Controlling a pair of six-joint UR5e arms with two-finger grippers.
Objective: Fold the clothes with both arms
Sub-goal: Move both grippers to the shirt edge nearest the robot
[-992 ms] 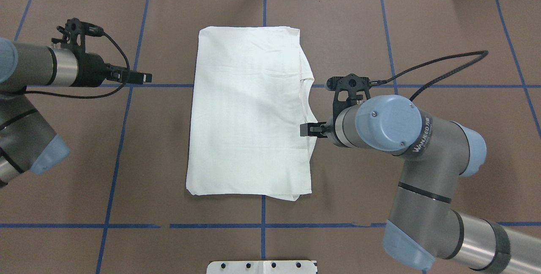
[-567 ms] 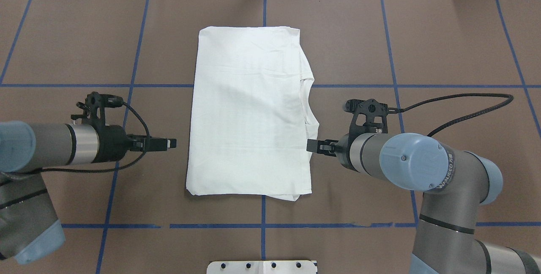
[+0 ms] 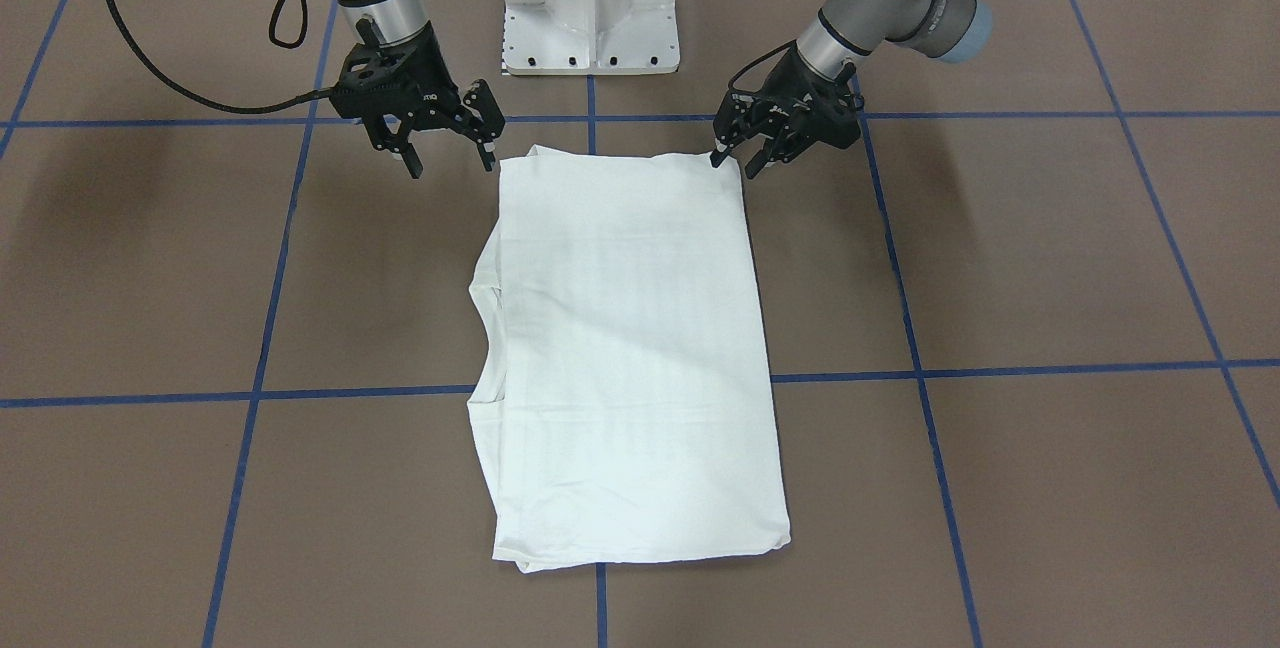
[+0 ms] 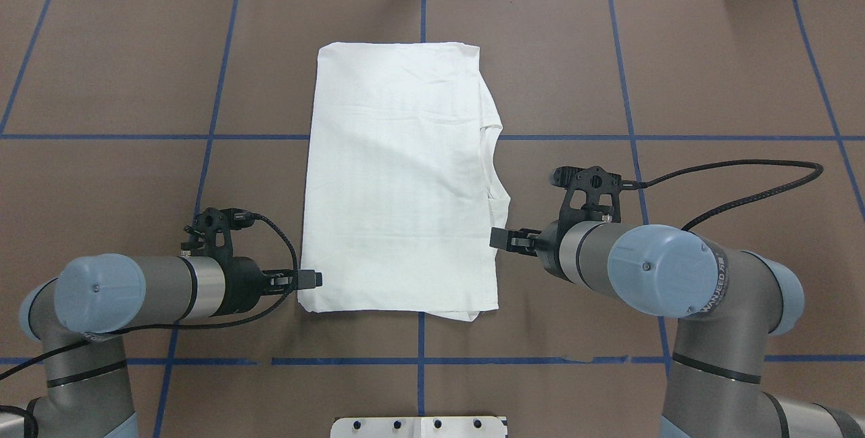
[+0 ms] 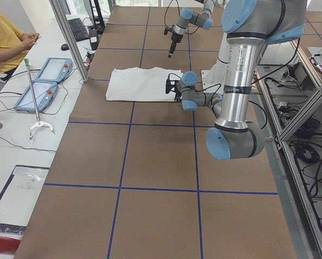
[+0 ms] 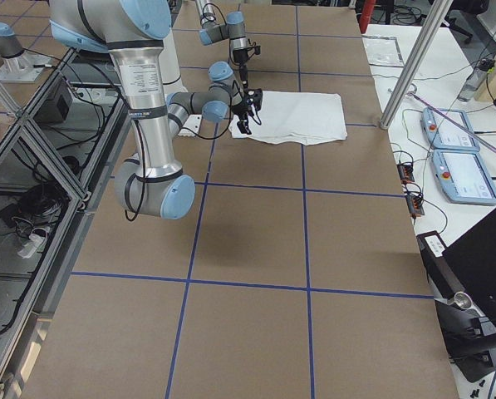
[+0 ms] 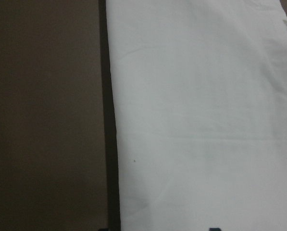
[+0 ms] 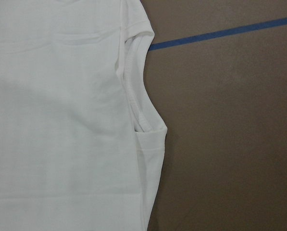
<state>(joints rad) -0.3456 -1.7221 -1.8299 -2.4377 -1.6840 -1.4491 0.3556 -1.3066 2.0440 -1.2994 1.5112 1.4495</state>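
Grey left arm (image 4: 169,286), right arm (image 4: 649,269) beside shirt (image 4: 399,174)

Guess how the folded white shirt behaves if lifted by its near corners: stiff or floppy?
Probably floppy: the shirt lies flat in thin layers with soft creases, so it would likely sag between two grip points. Likely light for its area, being thin cloth. Layers may slide apart: the ribbed neck peeks out along one edge.

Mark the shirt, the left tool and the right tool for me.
shirt (image 4: 399,181): overhead view, middle of the folded cloth.
left tool (image 3: 735,163): front-facing view, midway between its fingertips.
right tool (image 3: 452,165): front-facing view, midway between its fingertips.
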